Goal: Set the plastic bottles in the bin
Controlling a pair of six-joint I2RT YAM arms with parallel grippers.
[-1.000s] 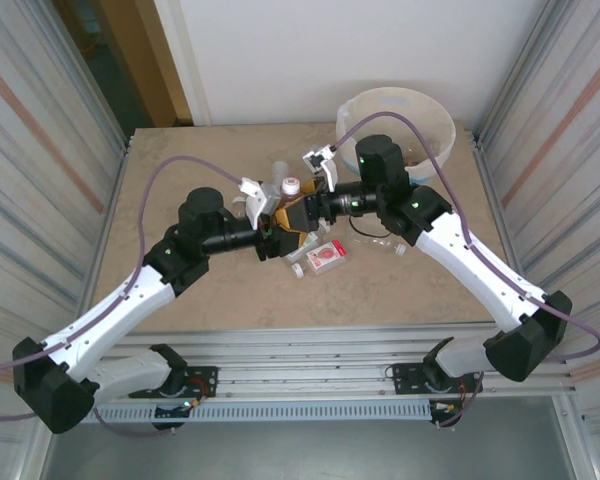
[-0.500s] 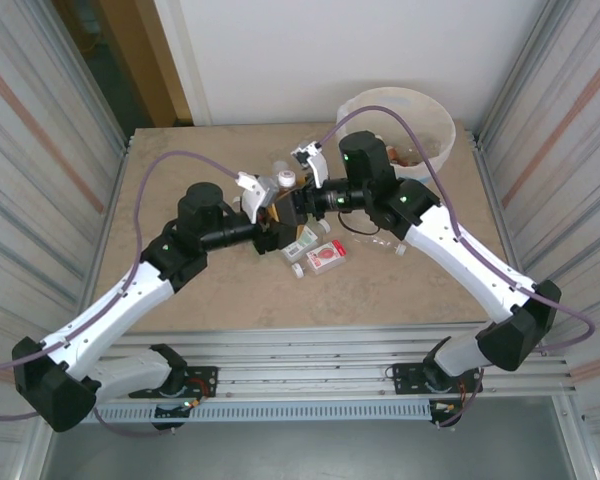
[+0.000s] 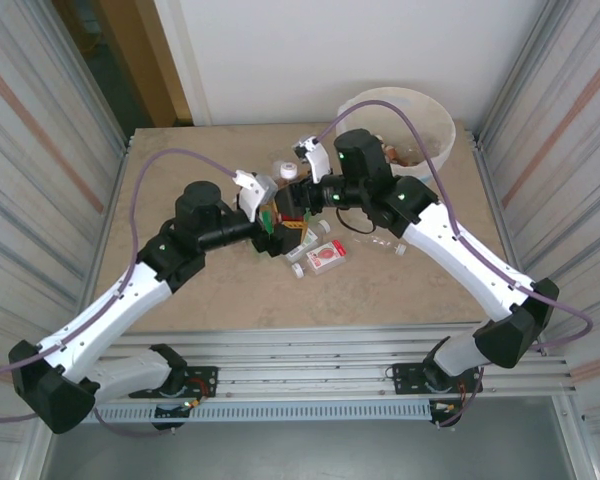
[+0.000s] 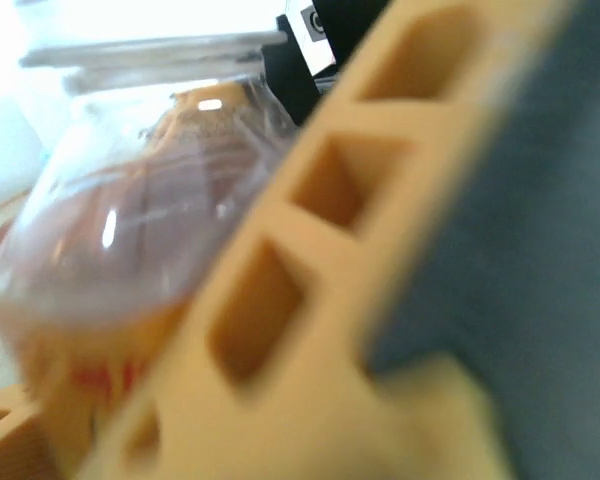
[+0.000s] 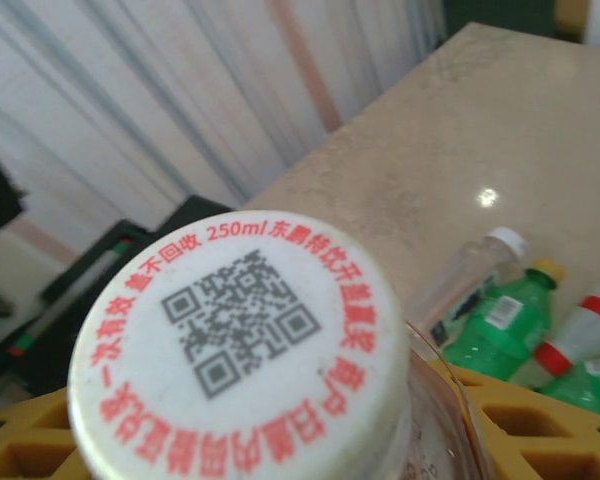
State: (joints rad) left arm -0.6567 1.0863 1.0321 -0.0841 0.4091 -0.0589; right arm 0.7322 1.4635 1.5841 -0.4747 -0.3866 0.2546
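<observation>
Now clamping the white-capped bottle near its neck with the right gripper, well short of the bin. The left gripper is spread wide. Could snag there, slip, and fall to the table.

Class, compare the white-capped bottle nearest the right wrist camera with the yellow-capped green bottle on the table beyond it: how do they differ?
The white-capped bottle has a white cap printed with red text and a code; the green bottle has a plain yellow cap. The white-capped bottle sits raised between yellow fingers; the green bottle rests on the table. Both are capped.
</observation>
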